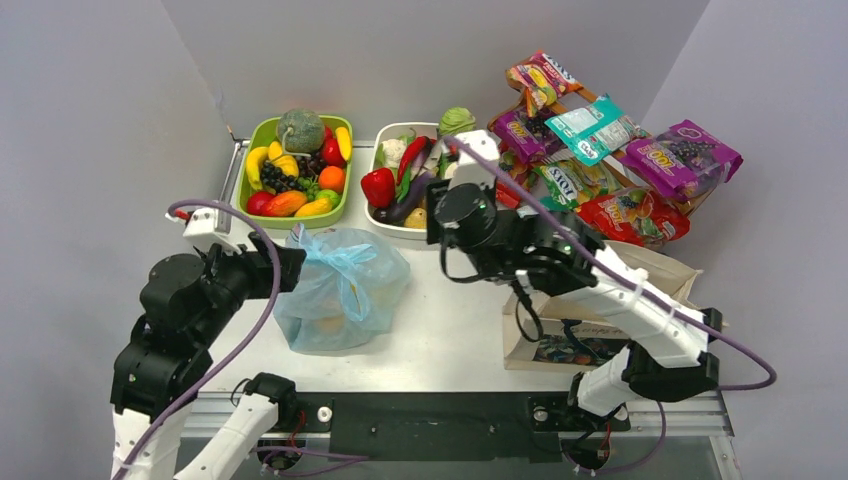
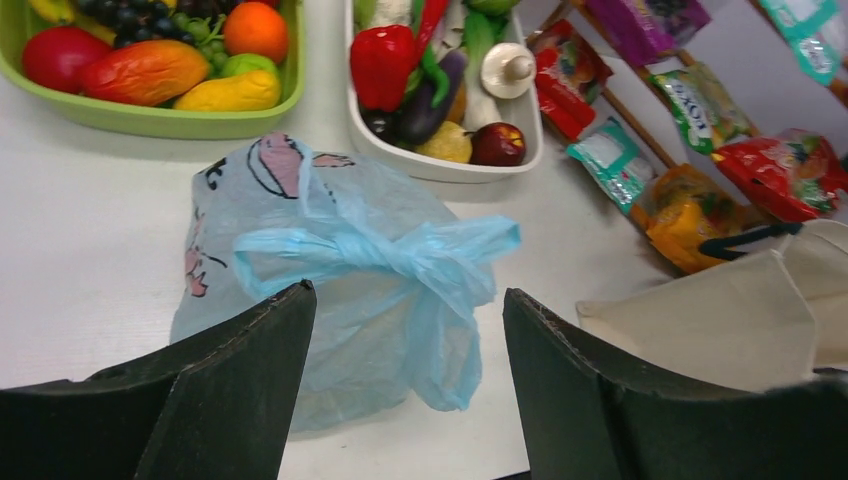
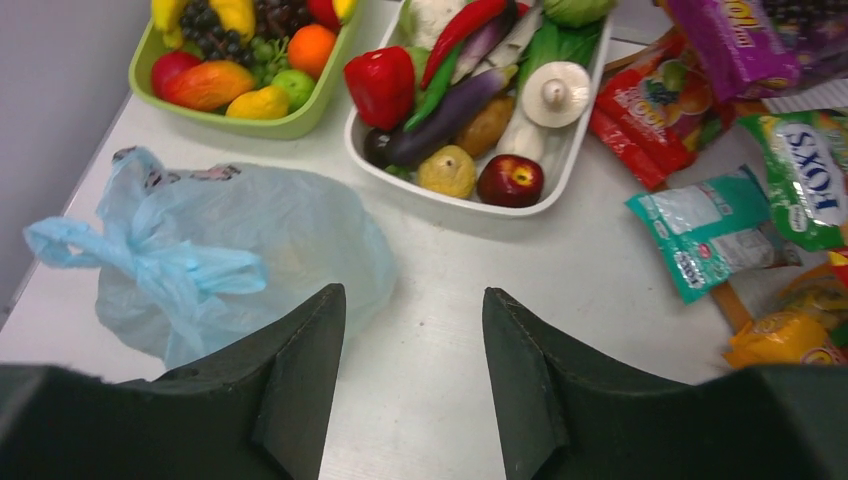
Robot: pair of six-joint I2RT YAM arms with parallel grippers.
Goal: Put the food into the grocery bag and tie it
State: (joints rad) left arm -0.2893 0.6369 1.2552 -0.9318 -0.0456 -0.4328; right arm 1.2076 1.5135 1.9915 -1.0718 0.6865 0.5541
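The left arm [image 1: 185, 290] is folded at the elbow, its wrist turned inward to the right. The left gripper [image 2: 405, 300] has its jaws parted and holds nothing. The right arm [image 1: 620, 295] stretches diagonally forward and left. The right gripper [image 3: 415, 295] is likewise parted and empty.

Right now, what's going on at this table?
The light-blue grocery bag lies on the table in front of the trays, its handles tied in a knot. Neither arm holds it. The left pincer is open and faces the knot, and the right pincer is open above the table beside the bag. The green tray is full of toy fruit, the white tray of vegetables, and snack packets lie at the far right.
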